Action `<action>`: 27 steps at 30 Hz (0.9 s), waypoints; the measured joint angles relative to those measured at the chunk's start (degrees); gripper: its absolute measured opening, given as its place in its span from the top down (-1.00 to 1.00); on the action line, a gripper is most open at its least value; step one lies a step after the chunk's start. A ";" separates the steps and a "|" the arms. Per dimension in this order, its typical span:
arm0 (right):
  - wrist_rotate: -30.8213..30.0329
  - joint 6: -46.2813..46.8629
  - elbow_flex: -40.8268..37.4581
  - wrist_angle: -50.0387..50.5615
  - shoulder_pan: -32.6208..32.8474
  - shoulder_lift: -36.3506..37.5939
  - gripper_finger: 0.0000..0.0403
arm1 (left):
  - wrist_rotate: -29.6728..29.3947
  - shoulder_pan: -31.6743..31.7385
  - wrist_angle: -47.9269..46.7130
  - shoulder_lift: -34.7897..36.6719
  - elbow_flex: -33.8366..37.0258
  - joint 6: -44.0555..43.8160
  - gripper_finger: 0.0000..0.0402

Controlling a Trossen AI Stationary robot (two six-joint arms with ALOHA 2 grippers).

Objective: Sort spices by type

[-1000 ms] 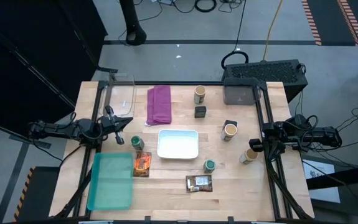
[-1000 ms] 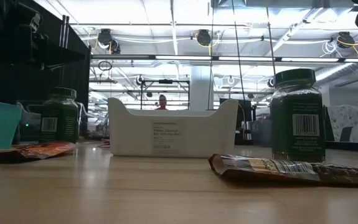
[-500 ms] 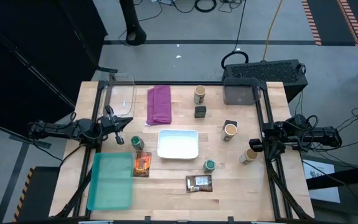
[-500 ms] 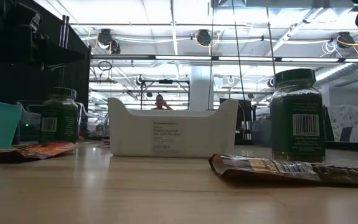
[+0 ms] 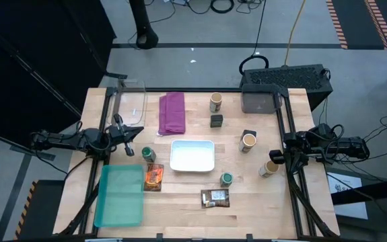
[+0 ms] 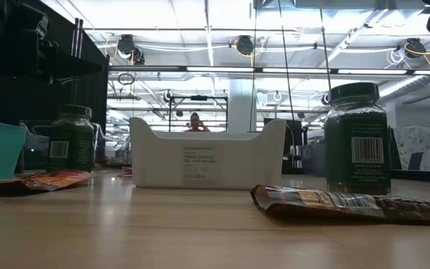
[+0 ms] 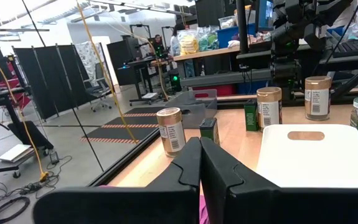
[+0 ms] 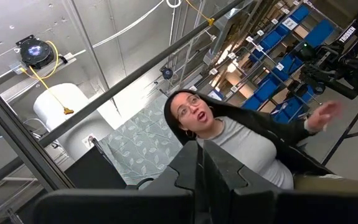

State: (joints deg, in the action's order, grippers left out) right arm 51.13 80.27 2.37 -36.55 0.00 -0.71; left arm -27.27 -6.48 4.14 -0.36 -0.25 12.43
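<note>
1. Nearest the front edge of the table point(image 5: 180, 202) lies the brown packet point(image 5: 215, 197), flat on the wood. It looks thin and soft, so it will probably bend; a pinch on one raised edge seems best.
2. Just behind it stands a green-lid jar point(image 5: 227, 179). It looks stiff and smooth, perhaps a little slippery, so I would take it around the body, under the lid.
3. The orange packet point(image 5: 154, 176) lies just beside the teal tray point(image 5: 119, 196), and a second green-lid jar point(image 5: 148, 154) stands close behind the packet.
4. The white tray point(image 5: 192, 155) sits in the middle with nothing in it; no spice is sorted yet.
5. The left gripper point(image 5: 131, 142) hangs near that second jar, its fingers pressed together on nothing. The right gripper point(image 5: 276, 158) waits at the right edge, also pressed together, just beside a tan-lid jar point(image 5: 268, 168).
6. Another tan-lid jar point(image 5: 248, 142) stands farther back.
7. Farthest are the third tan-lid jar point(image 5: 215, 102) and the purple cloth point(image 5: 172, 112).
</note>
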 joint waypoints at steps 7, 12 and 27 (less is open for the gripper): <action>0.00 0.00 0.00 0.00 -0.01 0.00 0.96 | 0.00 0.02 -0.01 0.02 0.02 0.02 0.97; 0.00 0.00 0.00 -0.01 0.00 0.00 0.96 | 0.00 0.01 -0.01 0.00 0.01 0.01 0.97; 0.00 0.00 0.00 0.14 -0.01 0.00 0.96 | 0.02 0.02 12.03 0.02 0.02 -7.48 0.97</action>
State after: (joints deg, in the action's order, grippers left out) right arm 51.13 80.27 2.37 -36.40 -0.01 -0.71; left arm -27.24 -6.46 16.17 -0.34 -0.23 4.95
